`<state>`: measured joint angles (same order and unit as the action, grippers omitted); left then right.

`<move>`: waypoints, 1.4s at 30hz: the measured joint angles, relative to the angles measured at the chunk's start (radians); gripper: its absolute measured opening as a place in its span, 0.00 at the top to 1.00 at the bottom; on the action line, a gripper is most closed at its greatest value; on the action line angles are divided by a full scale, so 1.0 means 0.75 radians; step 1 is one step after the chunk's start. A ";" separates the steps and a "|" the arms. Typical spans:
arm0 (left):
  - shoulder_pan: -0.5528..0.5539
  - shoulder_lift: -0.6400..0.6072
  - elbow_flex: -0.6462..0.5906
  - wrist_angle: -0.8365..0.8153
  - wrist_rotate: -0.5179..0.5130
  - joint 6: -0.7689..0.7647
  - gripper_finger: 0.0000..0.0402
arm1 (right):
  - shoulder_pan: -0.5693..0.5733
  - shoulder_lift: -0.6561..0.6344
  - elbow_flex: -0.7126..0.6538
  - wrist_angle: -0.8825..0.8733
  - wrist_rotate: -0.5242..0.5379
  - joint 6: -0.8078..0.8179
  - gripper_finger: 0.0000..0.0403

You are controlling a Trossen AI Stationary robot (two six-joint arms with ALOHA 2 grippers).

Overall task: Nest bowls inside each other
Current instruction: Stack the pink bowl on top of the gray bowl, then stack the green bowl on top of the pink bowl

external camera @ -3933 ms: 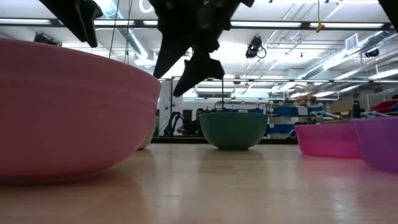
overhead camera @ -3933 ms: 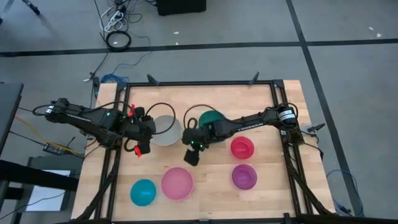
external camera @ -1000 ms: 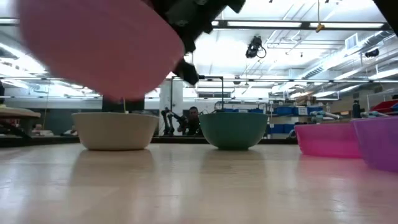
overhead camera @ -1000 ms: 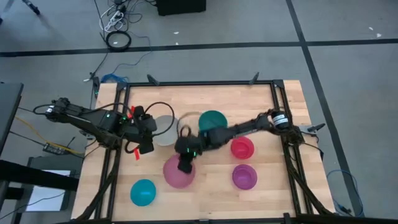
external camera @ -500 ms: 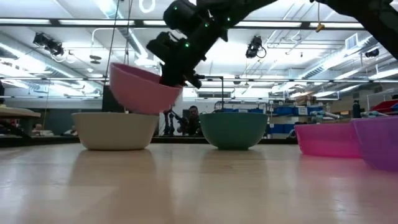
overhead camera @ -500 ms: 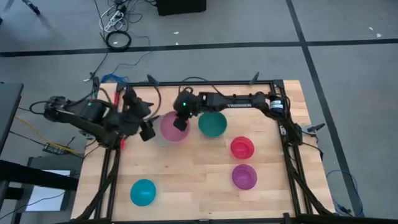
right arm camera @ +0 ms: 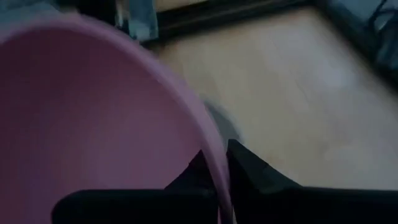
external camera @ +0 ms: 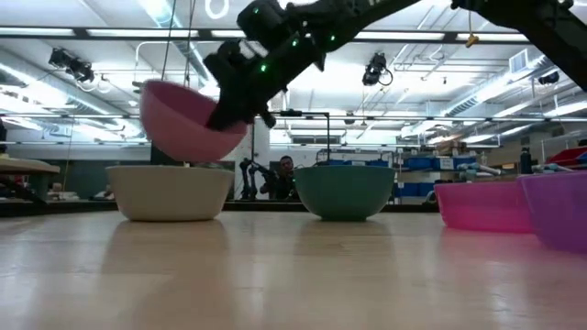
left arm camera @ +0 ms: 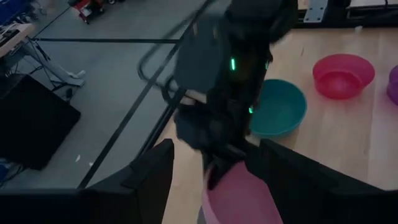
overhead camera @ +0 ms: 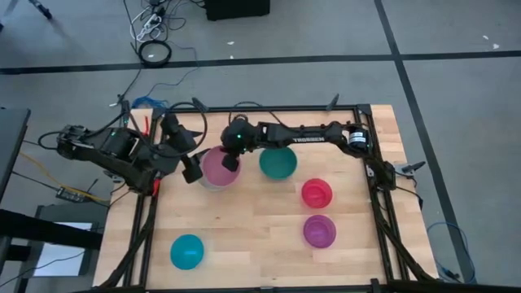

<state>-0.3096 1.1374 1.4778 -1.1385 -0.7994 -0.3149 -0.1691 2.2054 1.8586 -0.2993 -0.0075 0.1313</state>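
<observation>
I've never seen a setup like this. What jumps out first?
The right gripper holds a pink bowl by its rim, tilted in the air just above the white-grey bowl at the table's far left. The left gripper waits open beside them.

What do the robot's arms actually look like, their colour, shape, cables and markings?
Both are slim, black, jointed arms. The right arm carries white lettering, a silver-ringed joint and a small green light. The left arm has looping black cables and red accents. Each end effector has two dark fingers.
</observation>
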 joint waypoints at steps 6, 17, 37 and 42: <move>0.000 0.000 -0.001 -0.003 -0.001 -0.003 0.39 | 0.025 0.090 -0.002 0.034 -0.011 0.003 0.86; 0.000 0.000 -0.001 -0.023 -0.001 -0.004 0.39 | 0.052 0.075 -0.002 -0.015 0.133 -0.003 0.54; -0.041 -0.001 -0.028 -0.452 0.023 -0.358 0.39 | -0.223 -0.250 -0.143 -1.252 0.246 0.198 0.54; -0.055 -0.001 -0.085 -0.452 0.024 -0.366 0.39 | -0.219 -0.263 -0.202 -1.173 0.214 0.210 0.54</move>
<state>-0.3508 1.1370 1.4142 -1.4775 -0.7814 -0.5892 -0.3336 2.0079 1.7074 -1.1794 0.1528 0.2889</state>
